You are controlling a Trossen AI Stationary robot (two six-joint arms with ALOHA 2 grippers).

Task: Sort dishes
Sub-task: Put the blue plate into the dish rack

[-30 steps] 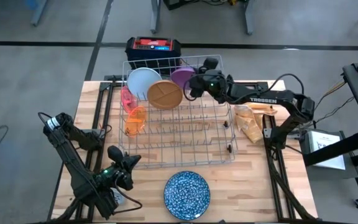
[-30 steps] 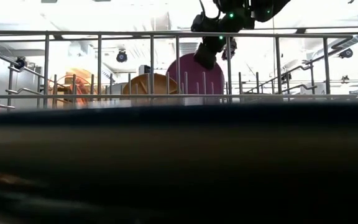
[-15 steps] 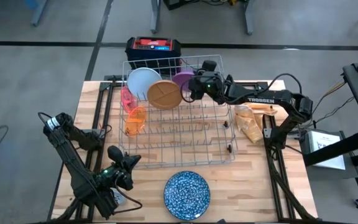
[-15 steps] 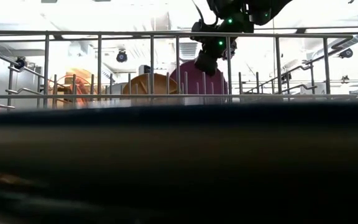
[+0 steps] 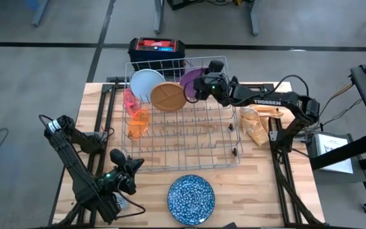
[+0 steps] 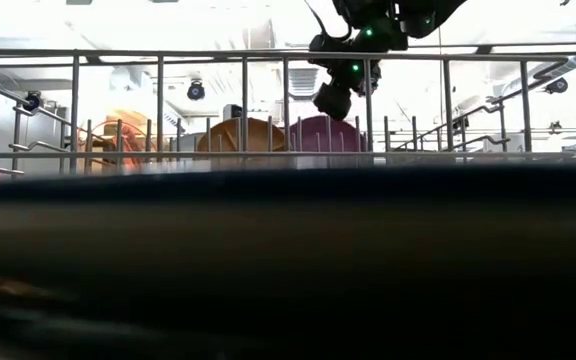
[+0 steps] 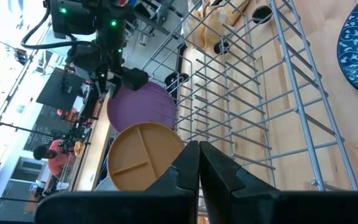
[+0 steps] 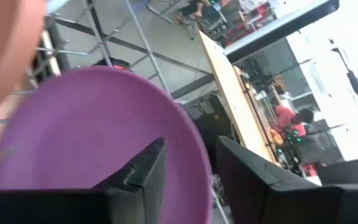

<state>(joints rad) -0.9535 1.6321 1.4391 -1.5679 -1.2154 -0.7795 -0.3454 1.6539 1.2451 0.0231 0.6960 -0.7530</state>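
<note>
The purple plate (image 5: 188, 77) stands on edge in the far row of the wire rack (image 5: 183, 130), beside the brown divided plate (image 5: 168, 97) and the white plate (image 5: 146, 83). My right gripper (image 5: 198, 86) is open just above the purple plate's top rim (image 6: 324, 120), apart from it; the right wrist view shows the plate (image 8: 92, 137) beyond the spread fingers. A pink cup (image 5: 130, 100) and an orange cup (image 5: 138, 122) sit in the rack's left end. The blue speckled plate (image 5: 191, 198) lies flat near the table's near edge. My left gripper (image 5: 134, 164) is shut and empty at the near left. No dark plate shows.
A crumpled brown paper thing (image 5: 257, 124) lies right of the rack. A black and red box (image 5: 157, 47) stands beyond the table's far edge. The rack's near rows (image 7: 272, 93) hold nothing. People show in the room beyond, in the wrist views.
The purple plate has gone down from the right gripper's fingers into the rack's far row and now stands lower, next to the brown plate and apart from the gripper. My right gripper went down a little with it and then stayed above its rim.
</note>
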